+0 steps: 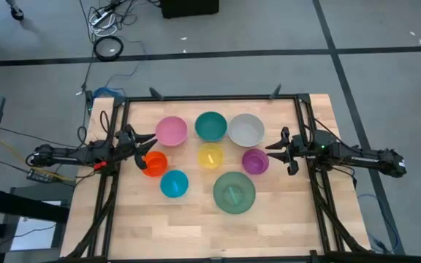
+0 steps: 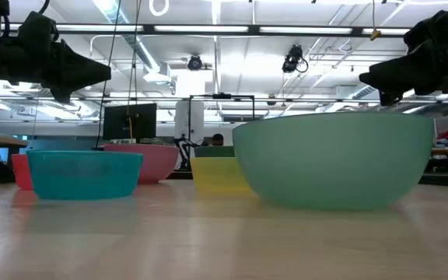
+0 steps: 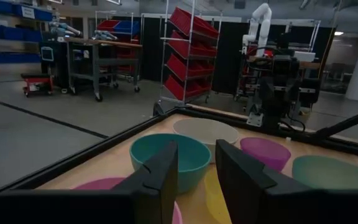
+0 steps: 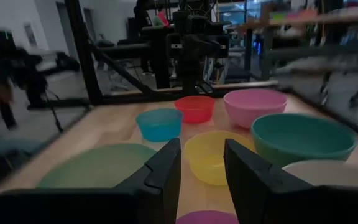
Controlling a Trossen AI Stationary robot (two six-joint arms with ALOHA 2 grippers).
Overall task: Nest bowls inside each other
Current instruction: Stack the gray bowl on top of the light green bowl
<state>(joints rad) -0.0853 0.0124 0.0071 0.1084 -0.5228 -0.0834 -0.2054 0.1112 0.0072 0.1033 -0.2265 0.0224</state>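
Observation:
Several bowls stand apart, mouths up, on the wooden table (image 1: 196, 226). Pink (image 1: 172, 131), teal (image 1: 210, 126) and white-grey (image 1: 246, 129) make the far row. Orange (image 1: 154, 164), yellow (image 1: 210, 156) and purple (image 1: 255, 161) stand in the middle. Light blue (image 1: 174, 183) and the big green one (image 1: 234, 192) are nearest. My left gripper (image 1: 149, 144) hovers open and level at the table's left, beside the orange bowl. My right gripper (image 1: 272, 150) hovers open and level at the right, beside the purple bowl. In the wrist views, neither the left (image 3: 196, 149) nor the right (image 4: 202, 146) has anything between its fingers.
A black frame (image 1: 210, 98) rims the table's far, left and right sides. Bare wood lies along the near edge in front of the green bowl (image 2: 333, 155) and the light blue bowl (image 2: 84, 173). Cables lie on the floor (image 1: 108, 47) beyond the table.

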